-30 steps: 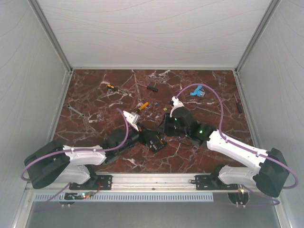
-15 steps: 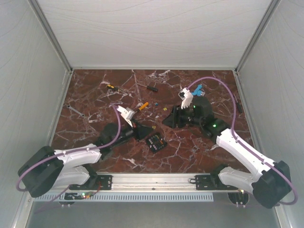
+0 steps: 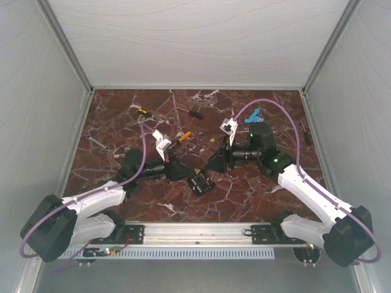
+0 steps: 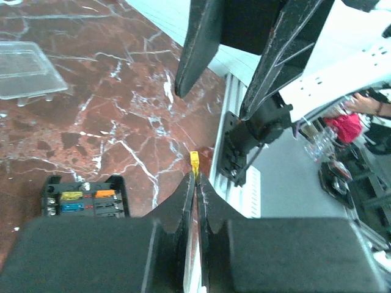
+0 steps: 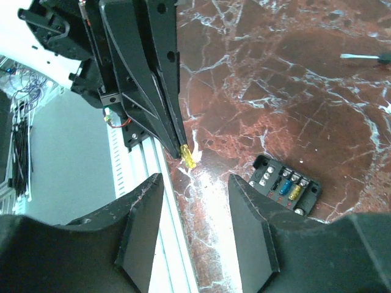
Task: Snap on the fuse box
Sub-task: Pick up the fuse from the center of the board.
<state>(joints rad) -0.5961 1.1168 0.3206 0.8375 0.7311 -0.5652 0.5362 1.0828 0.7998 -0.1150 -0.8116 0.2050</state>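
Observation:
The fuse box (image 3: 200,182) is a small black square box with yellow, orange and blue fuses, lying open-topped on the marble. It also shows in the left wrist view (image 4: 85,196) and the right wrist view (image 5: 287,186). My left gripper (image 3: 193,171) (image 4: 195,177) is shut on a small yellow fuse (image 4: 194,160) (image 5: 188,155), held just above and left of the box. My right gripper (image 3: 211,165) (image 5: 195,180) is open and empty, facing the left one tip to tip. The clear lid (image 4: 27,70) lies flat on the marble, apart from the box.
Loose tools lie at the back: a wrench (image 3: 98,143), small screwdrivers (image 3: 195,112) (image 3: 142,112) (image 3: 305,131), an orange-handled tool (image 3: 183,135) and a blue part (image 3: 252,117). The metal rail (image 3: 201,231) runs along the near edge. White walls enclose three sides.
Both grippers have moved closer together near the fuse box than they were half a second ago. They now face each other just beyond it, and the right gripper has come down and left in the last half second.

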